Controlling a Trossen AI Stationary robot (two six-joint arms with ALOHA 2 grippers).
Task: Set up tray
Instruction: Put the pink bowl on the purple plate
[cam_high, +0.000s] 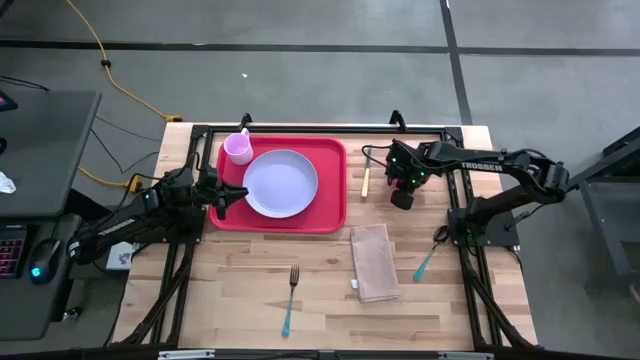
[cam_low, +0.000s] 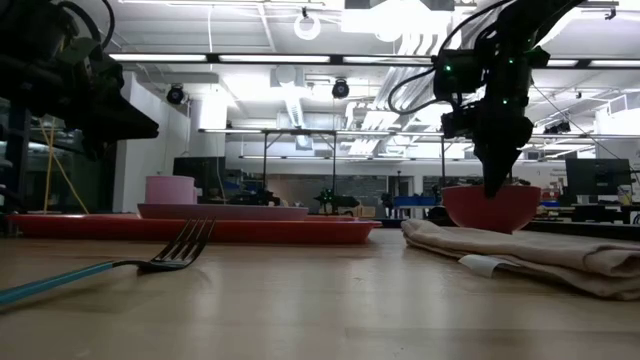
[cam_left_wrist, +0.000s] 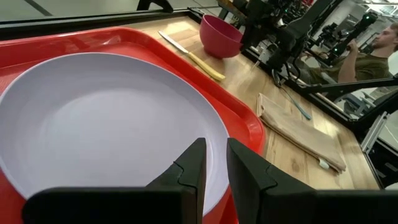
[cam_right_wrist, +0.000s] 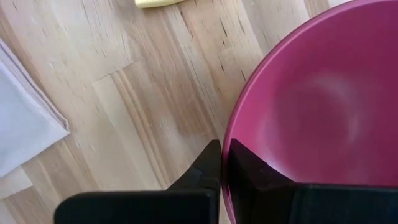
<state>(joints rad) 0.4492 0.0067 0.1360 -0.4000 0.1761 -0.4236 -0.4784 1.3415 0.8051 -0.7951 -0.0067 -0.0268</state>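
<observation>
The red tray (cam_high: 330, 214) lies at the far left of the table with the lavender plate (cam_high: 281, 183) and a pink cup (cam_high: 238, 148) on it. My left gripper (cam_left_wrist: 216, 144) hovers over the plate's left part (cam_left_wrist: 106, 124), its fingers a narrow gap apart and touching nothing. My right gripper (cam_high: 402, 196) stands right of the tray, shut on a dark-pink bowl (cam_right_wrist: 323, 112). In the high view the gripper hides that bowl. The low view shows the bowl (cam_low: 490, 208) behind the napkin. My right gripper (cam_right_wrist: 224, 144) pinches the bowl's rim (cam_right_wrist: 231, 118) with one finger inside the bowl and one outside. It comes from above, pointing down. The bowl stays upright; the napkin in the low view hides its base, so whether it is off the table cannot be told.
A yellow-handled knife (cam_high: 366, 180) lies between tray and bowl. A folded tan napkin (cam_high: 375, 262) lies near the middle, a teal-handled fork (cam_high: 290, 300) toward the near edge and a teal-handled spoon (cam_high: 428, 262) to the right. A person (cam_left_wrist: 379, 46) sits beyond the table.
</observation>
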